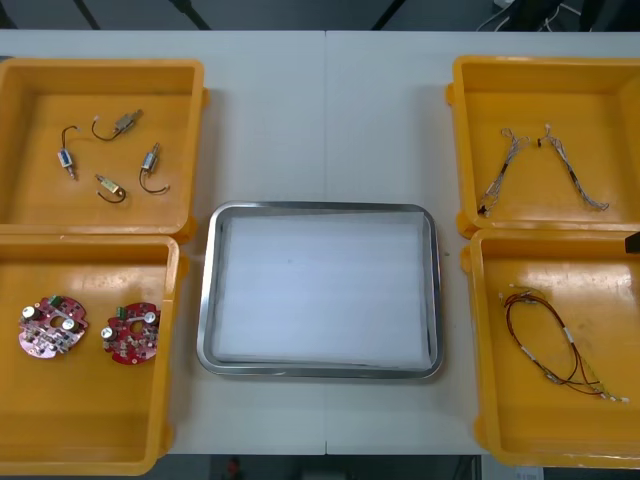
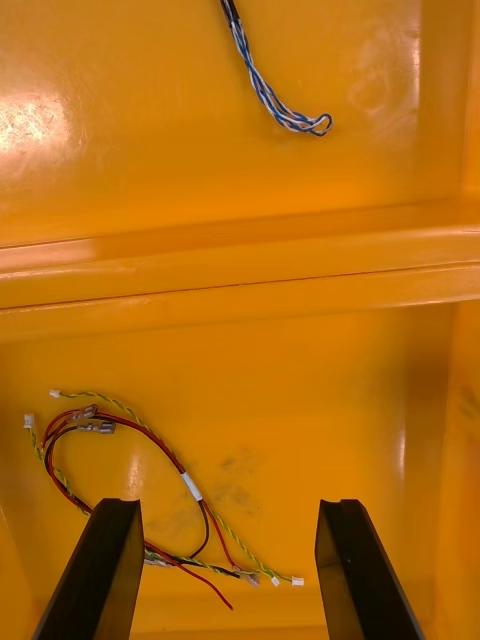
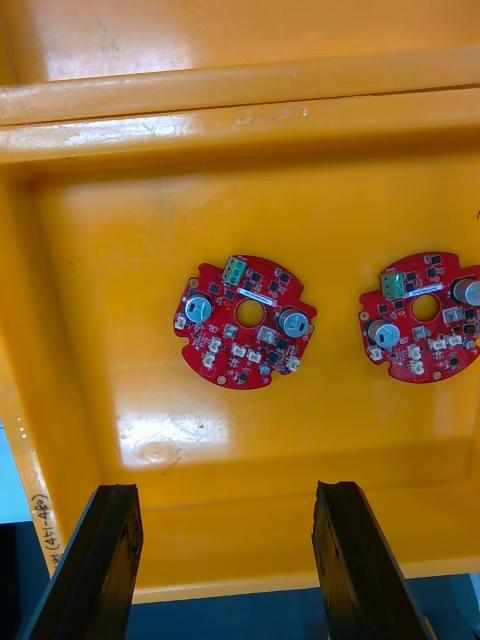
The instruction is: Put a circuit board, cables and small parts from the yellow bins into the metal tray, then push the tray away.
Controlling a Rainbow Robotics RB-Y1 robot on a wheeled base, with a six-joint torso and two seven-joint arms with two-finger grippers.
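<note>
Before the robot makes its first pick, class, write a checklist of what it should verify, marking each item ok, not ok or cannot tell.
1. The metal tray is white inside with nothing lying in it: ok.
2. The left hand is open above the circuit boards: ok.
3. The two boards lie apart, not stacked: ok.
4. The right hand is open above the red and yellow cable: ok.
5. That cable is centred in the right hand's opening: not ok, it lies mostly to one side.
6. The small metal parts lie apart from each other: ok.
</note>
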